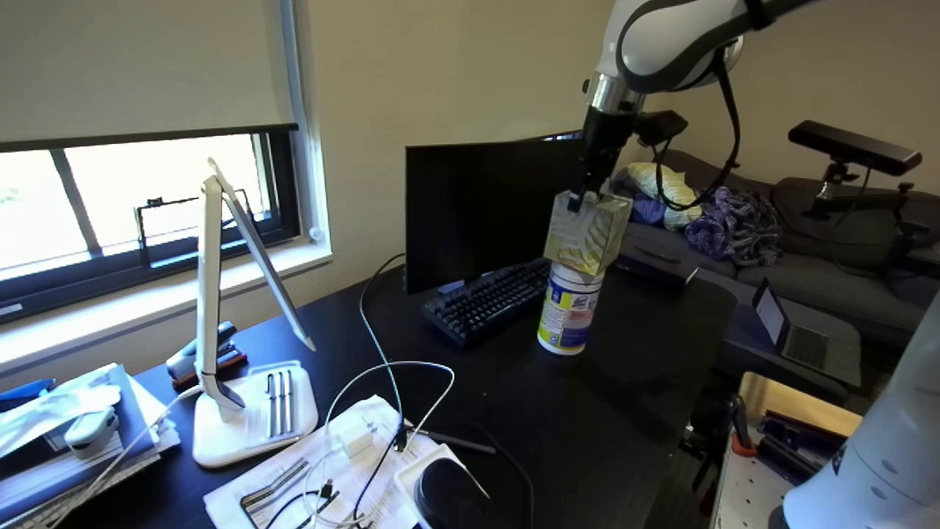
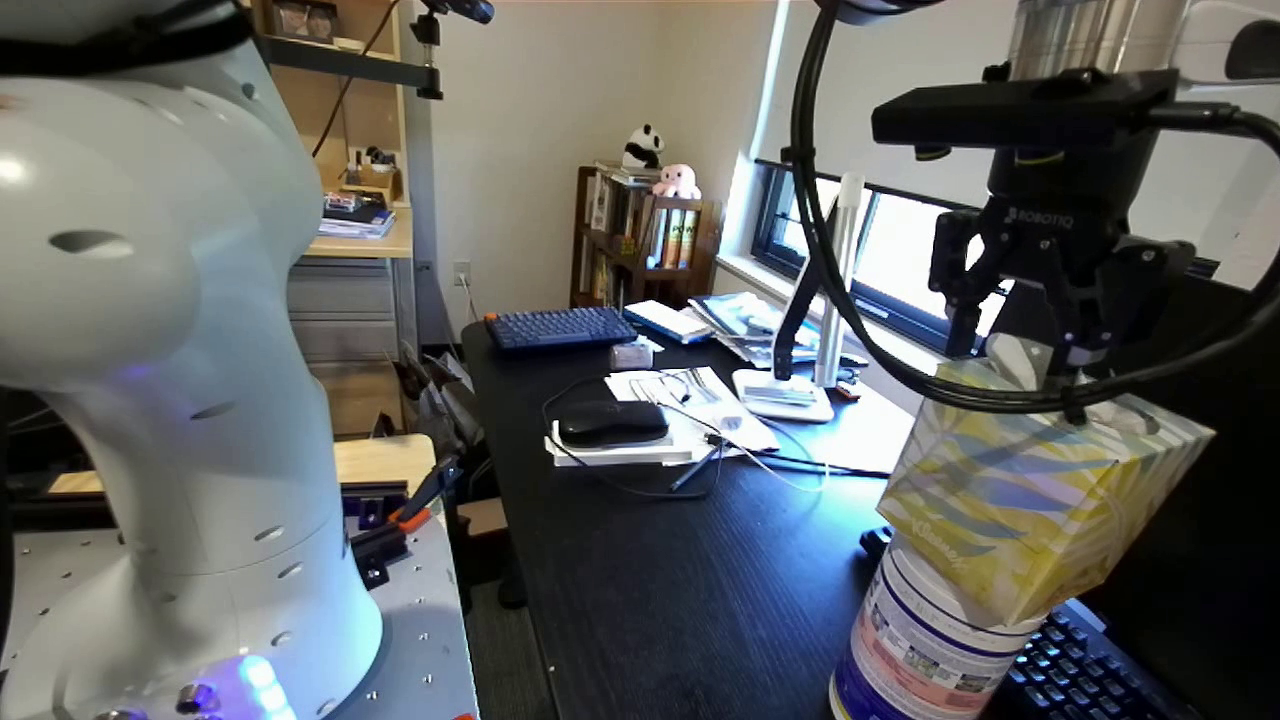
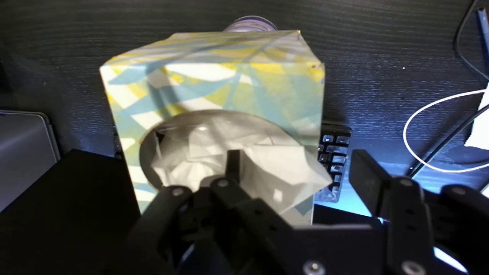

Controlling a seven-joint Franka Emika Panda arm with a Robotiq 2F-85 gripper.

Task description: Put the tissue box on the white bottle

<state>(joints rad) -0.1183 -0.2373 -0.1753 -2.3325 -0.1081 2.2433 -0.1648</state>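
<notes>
The tissue box, yellow, white and blue with a leaf pattern, sits on top of the white bottle. In an exterior view the box looks tilted on the bottle. In the wrist view the box's oval opening with white tissue faces the camera, and the box hides most of the bottle. My gripper is open: one finger is over the opening against the tissue, the other is apart from the box, beyond its side edge. The gripper is at the box's top.
A black monitor and a keyboard stand close behind the bottle on the dark desk. A white lamp, papers and loose cables lie farther along. A black case lies near the papers.
</notes>
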